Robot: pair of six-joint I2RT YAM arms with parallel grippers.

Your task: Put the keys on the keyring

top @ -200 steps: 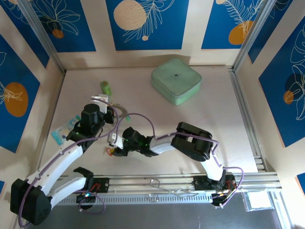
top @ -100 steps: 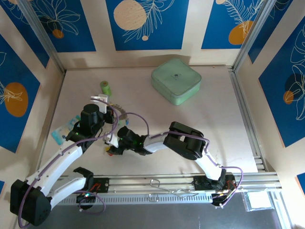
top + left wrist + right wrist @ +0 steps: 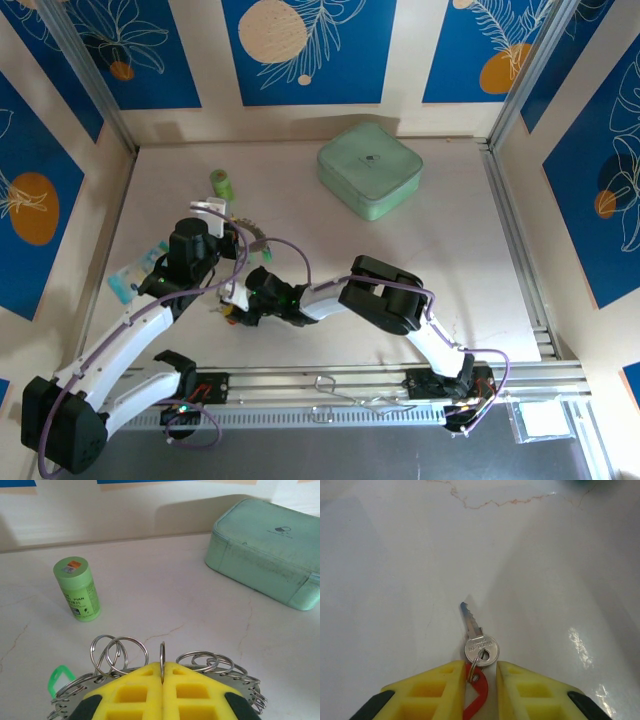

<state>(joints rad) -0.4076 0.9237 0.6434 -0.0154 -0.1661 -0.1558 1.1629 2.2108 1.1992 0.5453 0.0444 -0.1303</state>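
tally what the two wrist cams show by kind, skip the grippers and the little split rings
mint case: 1
green cylinder: 1
keyring: 1
green plastic tag: 1
key with red tag: 1
total: 5

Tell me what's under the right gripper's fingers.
A silver key lies on the white table, its red tag between the right gripper's yellow fingers. The tag's lower end is out of view, and whether the fingers touch it is unclear.
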